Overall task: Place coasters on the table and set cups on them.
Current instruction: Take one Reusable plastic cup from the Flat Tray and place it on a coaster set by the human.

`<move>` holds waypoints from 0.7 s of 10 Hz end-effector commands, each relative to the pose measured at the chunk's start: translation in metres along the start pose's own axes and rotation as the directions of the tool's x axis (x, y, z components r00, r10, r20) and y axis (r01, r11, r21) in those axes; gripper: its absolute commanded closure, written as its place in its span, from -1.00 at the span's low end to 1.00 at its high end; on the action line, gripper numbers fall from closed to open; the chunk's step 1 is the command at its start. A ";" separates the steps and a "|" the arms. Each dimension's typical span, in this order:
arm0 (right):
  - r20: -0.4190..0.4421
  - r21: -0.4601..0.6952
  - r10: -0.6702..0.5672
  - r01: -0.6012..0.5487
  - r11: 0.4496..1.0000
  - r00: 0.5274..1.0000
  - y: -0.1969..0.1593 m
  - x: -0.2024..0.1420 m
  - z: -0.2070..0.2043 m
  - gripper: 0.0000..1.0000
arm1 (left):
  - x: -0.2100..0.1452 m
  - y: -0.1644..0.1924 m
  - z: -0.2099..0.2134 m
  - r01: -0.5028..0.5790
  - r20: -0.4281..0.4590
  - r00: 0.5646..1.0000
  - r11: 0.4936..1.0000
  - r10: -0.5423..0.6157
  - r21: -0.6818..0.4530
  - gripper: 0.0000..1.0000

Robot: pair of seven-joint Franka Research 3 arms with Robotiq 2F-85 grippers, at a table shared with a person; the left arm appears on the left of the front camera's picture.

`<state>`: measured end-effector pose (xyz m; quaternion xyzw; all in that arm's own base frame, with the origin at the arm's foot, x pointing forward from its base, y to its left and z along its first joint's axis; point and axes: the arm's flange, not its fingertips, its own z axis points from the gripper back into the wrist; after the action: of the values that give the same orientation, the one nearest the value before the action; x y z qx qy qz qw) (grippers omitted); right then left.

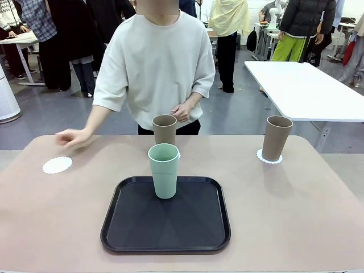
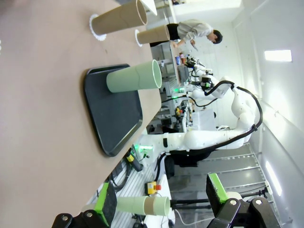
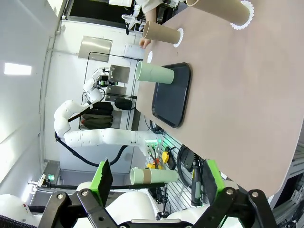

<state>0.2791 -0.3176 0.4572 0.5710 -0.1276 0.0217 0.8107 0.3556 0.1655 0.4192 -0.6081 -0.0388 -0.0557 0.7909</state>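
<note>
A mint green cup (image 1: 164,170) stands upright on the black tray (image 1: 131,227), with no coaster under it. Behind it a brown cup (image 1: 164,129) sits on a coaster whose edge peeks out (image 1: 178,154). At the right, another brown cup (image 1: 276,138) rests on its coaster (image 1: 269,158). A third coaster (image 1: 57,165) lies bare at the left, and the person's hand (image 1: 74,138) hovers just behind it. My left gripper (image 2: 161,199) and right gripper (image 3: 156,178) are both open, holding nothing, well back from the table's near edge.
The beige table (image 1: 296,216) has free room on both sides of the tray. A white table (image 1: 301,85) stands behind at the right. Spare stacked cups (image 3: 154,175) lie below the table's level, far behind my fingers.
</note>
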 end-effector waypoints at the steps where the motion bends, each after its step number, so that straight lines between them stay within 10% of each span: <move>1: -0.001 0.009 0.003 -0.003 1.000 1.000 0.001 -0.001 0.000 -1.00 | -0.002 -0.002 0.001 0.007 0.002 1.000 1.000 -0.007 -0.008 -1.00; 7: -0.001 0.009 0.003 -0.003 1.000 1.000 0.001 -0.001 0.000 -1.00 | 0.013 -0.015 -0.007 0.078 -0.073 0.995 0.994 -0.073 0.073 -1.00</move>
<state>0.2791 -0.3176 0.4571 0.5711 -0.1275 0.0216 0.8106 0.3595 0.1615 0.4232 -0.6008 -0.0363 -0.0683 0.7957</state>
